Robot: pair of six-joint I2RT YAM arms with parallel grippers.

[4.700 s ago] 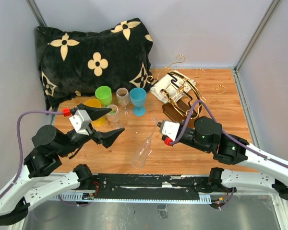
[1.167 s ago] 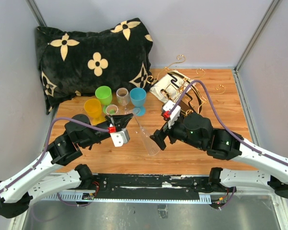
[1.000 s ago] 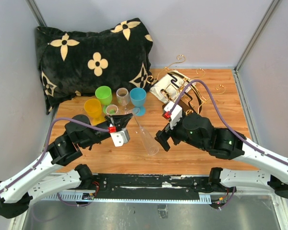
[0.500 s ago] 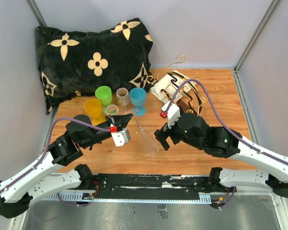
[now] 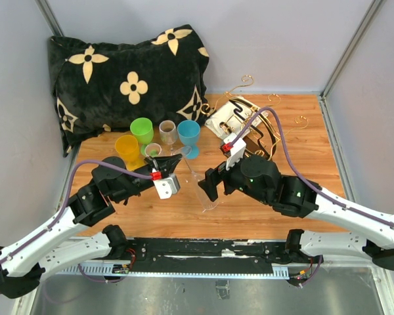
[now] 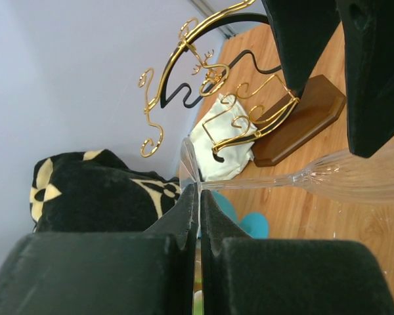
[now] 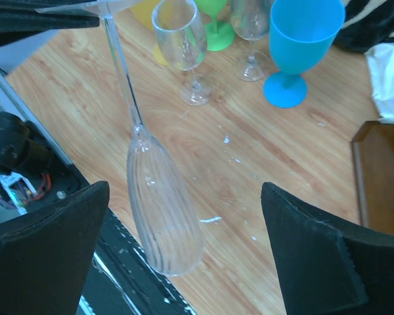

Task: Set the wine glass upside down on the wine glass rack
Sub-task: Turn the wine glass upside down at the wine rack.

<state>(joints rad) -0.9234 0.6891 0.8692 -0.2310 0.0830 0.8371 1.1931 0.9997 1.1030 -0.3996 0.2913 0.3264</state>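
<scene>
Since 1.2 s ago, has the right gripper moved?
Yes. The right gripper has shifted left and slightly away from the arm bases, nearer the blue cup. Its open fingers now sit beside the glass.

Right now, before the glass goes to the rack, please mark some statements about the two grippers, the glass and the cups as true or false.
1. The left gripper is shut on the foot of the flute glass. True.
2. The right gripper is shut on the bowl of the flute glass. False: it is open, with its fingers on either side of the bowl and apart from it.
3. The flute glass hangs on the wine glass rack. False: it is held over the table, apart from the rack.
4. A blue goblet stands upright on the table. True.
</scene>
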